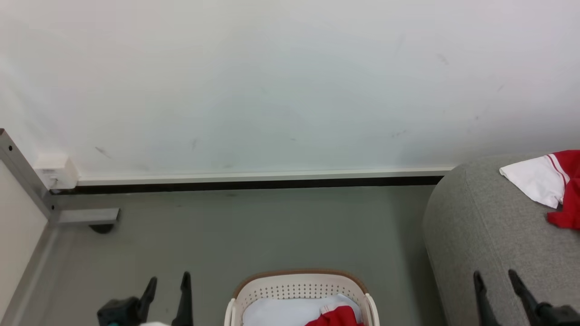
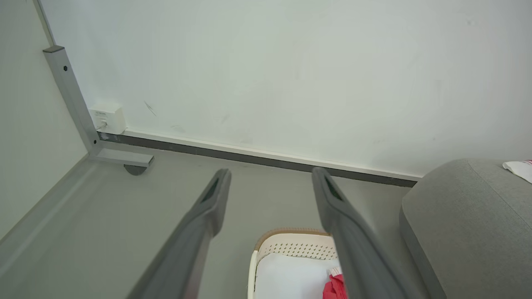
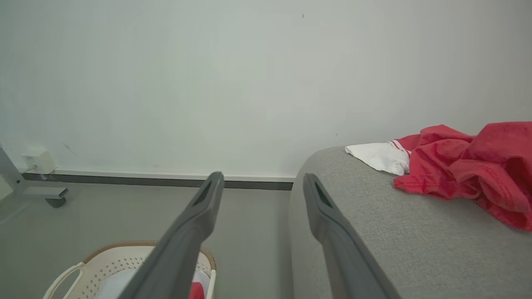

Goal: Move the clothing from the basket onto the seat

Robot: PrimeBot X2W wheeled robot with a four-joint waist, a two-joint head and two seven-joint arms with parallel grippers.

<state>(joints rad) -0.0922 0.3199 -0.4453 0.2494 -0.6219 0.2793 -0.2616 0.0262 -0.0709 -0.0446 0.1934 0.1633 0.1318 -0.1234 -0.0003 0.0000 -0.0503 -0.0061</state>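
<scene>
Clothing (image 1: 566, 199) in two lots: red-and-white piece on seat (image 1: 489, 235), right of basket (image 1: 299, 285), beyond right gripper (image 1: 494, 273); red piece inside basket, beside left gripper (image 1: 169, 277). Both spread wide, empty.

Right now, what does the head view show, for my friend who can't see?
A white basket on the grey floor holds red clothing on a pale pad; a red and white garment lies on the grey seat at right. The left claw and right claw hang open and empty at the bottom.
</scene>
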